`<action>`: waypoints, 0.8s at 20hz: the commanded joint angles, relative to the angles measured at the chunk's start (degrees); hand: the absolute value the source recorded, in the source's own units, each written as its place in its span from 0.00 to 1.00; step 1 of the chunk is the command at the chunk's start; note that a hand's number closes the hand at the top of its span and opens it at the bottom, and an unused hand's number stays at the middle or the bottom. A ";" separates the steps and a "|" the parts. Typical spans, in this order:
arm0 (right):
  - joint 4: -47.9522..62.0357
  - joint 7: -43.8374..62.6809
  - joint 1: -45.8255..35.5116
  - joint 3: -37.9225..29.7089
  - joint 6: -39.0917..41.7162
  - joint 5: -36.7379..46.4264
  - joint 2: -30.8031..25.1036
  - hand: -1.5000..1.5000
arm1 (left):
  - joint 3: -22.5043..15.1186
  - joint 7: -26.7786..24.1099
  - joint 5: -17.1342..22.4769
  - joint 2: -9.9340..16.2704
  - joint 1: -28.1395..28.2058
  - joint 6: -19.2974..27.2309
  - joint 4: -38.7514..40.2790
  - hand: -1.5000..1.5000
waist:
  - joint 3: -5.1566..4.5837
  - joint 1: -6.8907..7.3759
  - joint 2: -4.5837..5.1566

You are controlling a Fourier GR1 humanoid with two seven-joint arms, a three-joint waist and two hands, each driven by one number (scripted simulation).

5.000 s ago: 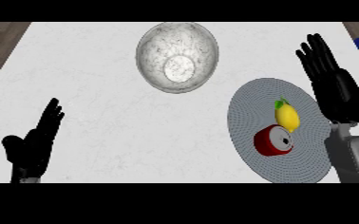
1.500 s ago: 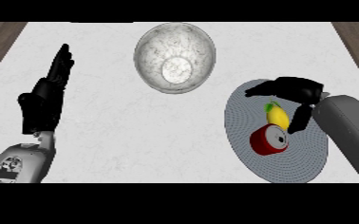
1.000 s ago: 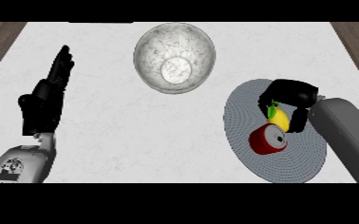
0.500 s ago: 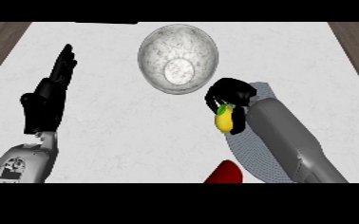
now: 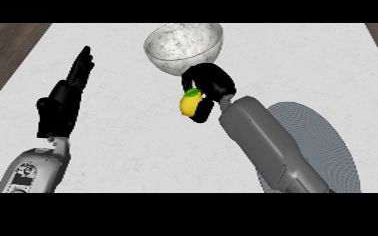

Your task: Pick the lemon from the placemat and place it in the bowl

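Right hand [image 5: 209, 81]: fingers curled round the lemon [image 5: 192, 103], lifted off the placemat [image 5: 319, 141] half a second ago.
Lemon: now just short of the bowl [image 5: 183, 46].
Meaning: raising it over the bowl, then release, remains.
Left hand [image 5: 65, 101]: fingers straight, resting left of bowl.

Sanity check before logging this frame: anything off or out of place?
The bowl is tipped, and the red can has been knocked off the placemat. The black right hand holds the yellow lemon just short of the tipped glass bowl, off the round grey placemat. The left hand rests open.
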 commanded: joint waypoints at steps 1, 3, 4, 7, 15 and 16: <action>-4.17 10.58 -3.40 -0.83 -9.78 -3.87 1.08 1.00 | -1.41 -0.28 -0.07 -0.95 -1.36 -0.66 0.45 0.50 | 0.14 1.95 0.17; -6.39 16.07 -6.07 -0.78 -14.87 -4.08 1.10 1.00 | -1.82 -0.25 -0.19 -0.95 -1.10 -1.00 0.98 0.50 | 0.00 2.16 -0.40; -6.80 19.64 -7.62 -0.02 -17.27 -3.17 1.11 1.00 | -1.75 0.08 -0.27 -1.09 -1.62 -0.83 1.41 0.50 | -0.10 1.77 -0.42; -7.06 29.17 -11.10 1.93 -23.79 -1.79 1.12 1.00 | -2.04 0.26 -0.80 -1.59 -2.49 -0.32 1.97 0.50 | -0.25 2.34 -0.15; -5.58 55.60 -20.25 10.30 -40.21 2.60 1.13 1.00 | -1.56 -0.05 -0.88 -1.71 -4.58 -0.41 2.86 0.50 | -0.22 2.42 0.98; -5.74 59.25 -22.54 11.72 -40.37 3.41 1.13 1.00 | -2.70 1.00 -1.51 -2.66 -4.56 0.05 2.90 0.50 | -0.18 1.59 0.65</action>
